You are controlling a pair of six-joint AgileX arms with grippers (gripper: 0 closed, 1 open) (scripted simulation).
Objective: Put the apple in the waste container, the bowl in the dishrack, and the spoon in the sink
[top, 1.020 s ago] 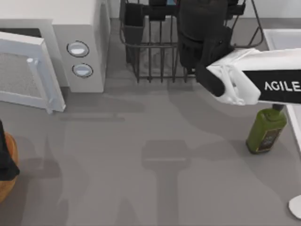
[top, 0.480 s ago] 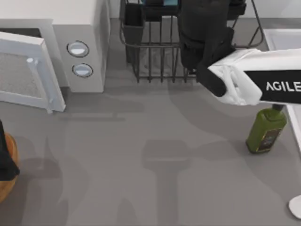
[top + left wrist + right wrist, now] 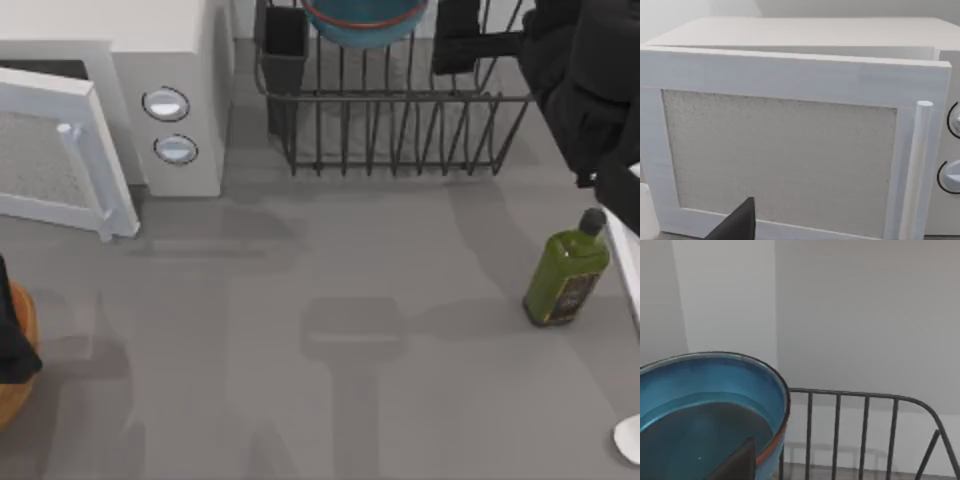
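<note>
The right gripper (image 3: pixel 470 35) hangs over the dishrack (image 3: pixel 400 130) at the far edge of the table — whether its fingers are open or closed cannot be told. Just to its left, the bowl (image 3: pixel 365 22) sits inside the rack, teal with a reddish rim. The left arm (image 3: pixel 12 330) is parked at the table's left edge, over the waste container (image 3: pixel 15 390).

Rendered kitchen counter: white microwave w/ two round knobs (image 3: pixel 168 95), door open, facing my left claw; black wire dishrack (image 3: pixel 390 110) holding teal-blue bowl (image 3: pixel 365 20) just beside my right claw; green glass bottle (image 3: pixel 566 275) nearby.
</note>
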